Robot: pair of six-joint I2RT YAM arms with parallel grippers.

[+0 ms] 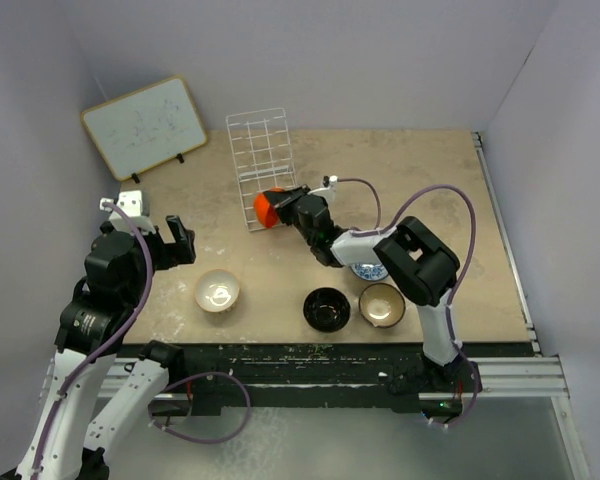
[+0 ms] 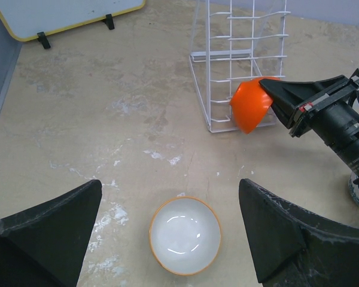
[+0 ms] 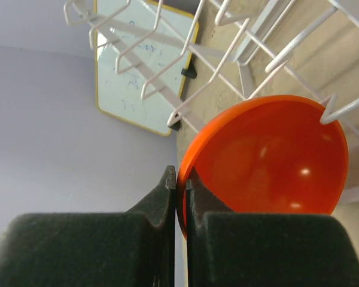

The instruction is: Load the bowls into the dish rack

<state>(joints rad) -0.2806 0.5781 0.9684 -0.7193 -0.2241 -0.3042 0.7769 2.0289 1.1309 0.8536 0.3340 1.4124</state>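
One orange-red bowl (image 3: pixel 269 161), rim clamped in right tool (image 3: pixel 180 182), at dish rack (image 1: pixel 260 150).

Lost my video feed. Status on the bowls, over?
Right gripper shut on orange bowl, at foot of the rack. Left gripper open, facing white bowl. Nothing seen in the way.

five bowls: one orange-red bowl (image 1: pixel 267 208), one cream-white bowl (image 1: pixel 218 291), one black bowl (image 1: pixel 326 308), one brown bowl (image 1: pixel 381 305), one blue-and-white bowl (image 1: pixel 368 271), partly hidden at centre right. one dish rack (image 1: pixel 262 150). one whiteboard (image 1: pixel 145 125), upper left.
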